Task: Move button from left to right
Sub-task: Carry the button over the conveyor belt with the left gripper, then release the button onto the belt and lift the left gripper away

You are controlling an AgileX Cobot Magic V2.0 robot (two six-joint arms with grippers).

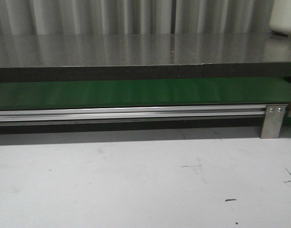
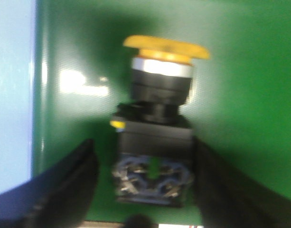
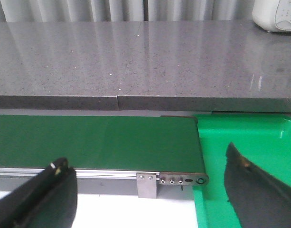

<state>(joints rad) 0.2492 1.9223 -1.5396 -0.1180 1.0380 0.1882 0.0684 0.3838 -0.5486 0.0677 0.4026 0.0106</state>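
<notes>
The button [image 2: 157, 118] lies on its side on a green surface [image 2: 249, 118] in the left wrist view. Its orange-yellow mushroom cap [image 2: 166, 49] points away from the fingers, with the black switch body and blue terminal end towards them. My left gripper [image 2: 144, 145] is open and straddles the black body. One finger [image 2: 74, 180] stands clear of it with green showing between, and the other [image 2: 221, 180] is close against its side. My right gripper [image 3: 146, 159] is open and empty, in front of the conveyor's end. Neither the grippers nor the button appear in the front view.
A dark green conveyor belt [image 1: 136, 92] with an aluminium rail [image 1: 126, 114] and bracket [image 1: 273, 121] runs across. A bright green tray [image 3: 249, 142] sits past the belt's end [image 3: 183, 179]. A grey stone counter [image 3: 136, 61] lies behind, with a white appliance [image 3: 276, 14] on it. The white table [image 1: 136, 180] is in front.
</notes>
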